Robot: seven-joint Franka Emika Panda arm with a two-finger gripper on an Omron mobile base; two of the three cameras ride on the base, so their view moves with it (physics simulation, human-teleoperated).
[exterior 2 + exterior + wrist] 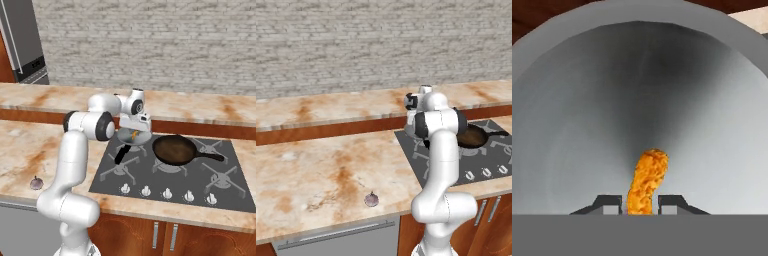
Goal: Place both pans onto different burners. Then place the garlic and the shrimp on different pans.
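Shrimp point(647, 182), curved, orange and rough, between slightly parted fingers point(674, 204) over grey pan point(572, 125).

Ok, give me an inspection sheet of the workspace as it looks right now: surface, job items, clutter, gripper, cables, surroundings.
Surface: marbled orange-beige counter with a dark grey cooktop set in it, white knobs along its front.
Job's things: steel pan on a rear left burner; dark pan on a middle burner, handle pointing right; shrimp over the steel pan, between the fingertips; garlic on the counter near the front edge, left of the cooktop.
Clutter: nothing seen.
Gripper: gripper low over the steel pan, jaws close on either side of the shrimp; whether they grip it cannot be told.
Cables: nothing seen.
Surroundings: grey brick wall, wooden cabinet fronts below.
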